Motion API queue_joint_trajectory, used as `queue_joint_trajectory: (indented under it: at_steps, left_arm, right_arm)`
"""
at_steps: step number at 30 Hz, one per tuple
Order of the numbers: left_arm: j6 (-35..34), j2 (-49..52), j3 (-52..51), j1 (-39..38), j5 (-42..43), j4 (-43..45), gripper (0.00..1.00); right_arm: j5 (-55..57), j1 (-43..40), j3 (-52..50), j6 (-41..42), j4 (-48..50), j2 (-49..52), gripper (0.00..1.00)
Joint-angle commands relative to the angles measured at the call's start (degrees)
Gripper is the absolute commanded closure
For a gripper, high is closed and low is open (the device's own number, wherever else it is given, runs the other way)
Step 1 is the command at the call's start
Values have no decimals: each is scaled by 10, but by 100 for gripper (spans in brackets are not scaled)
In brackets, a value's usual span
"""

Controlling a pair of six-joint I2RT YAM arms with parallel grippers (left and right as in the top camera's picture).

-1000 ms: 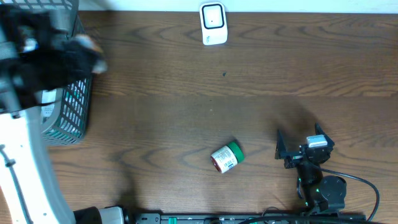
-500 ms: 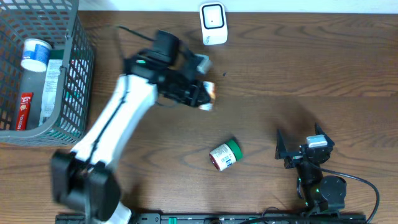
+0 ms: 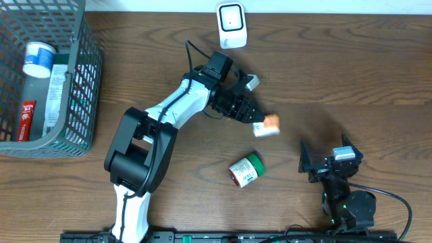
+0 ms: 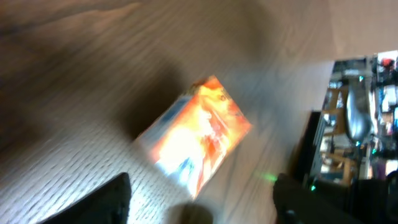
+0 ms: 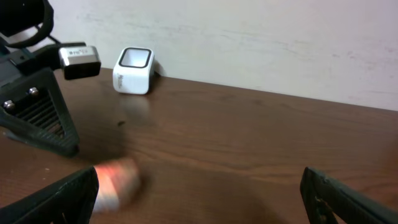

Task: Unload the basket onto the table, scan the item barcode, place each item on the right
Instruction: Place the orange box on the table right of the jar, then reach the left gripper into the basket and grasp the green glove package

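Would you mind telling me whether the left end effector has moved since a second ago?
Yes. The left end effector swept rightward from the basket to a spot below and right of the white scanner.

Dark wood-grain bench (image 3: 337, 67). Grey wire basket (image 3: 91, 74) at far left, white barcode scanner (image 3: 231, 25) at back centre, green-capped jar (image 3: 245, 170) on its side front centre. Orange-white box (image 3: 267, 125) between them, blurred, contact unclear.

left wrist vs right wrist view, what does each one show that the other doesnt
Only left wrist: the orange box close up, its printed face visible, clear of the left fingers. Only right wrist: the white scanner by the wall, and the open right fingers. Both: the orange box, the left fingers and the wooden table.
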Motion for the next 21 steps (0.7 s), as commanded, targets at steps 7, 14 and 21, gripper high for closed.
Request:
queue_joint_trajectory:
  at_steps: [7,14,21]
  left_arm:
    - [-16,-64,6,5,-80,-2,13]
    - [-31,-210,82,7,-278,-97,14]
    - [-31,-330,233,64,-642,-231,13]
  right_arm:
    - [1,-5,0,3,-2,-2,1]
    - [1,-5,0,3,-2,-2,1]
    - [1,-5,0,3,-2,-2,1]
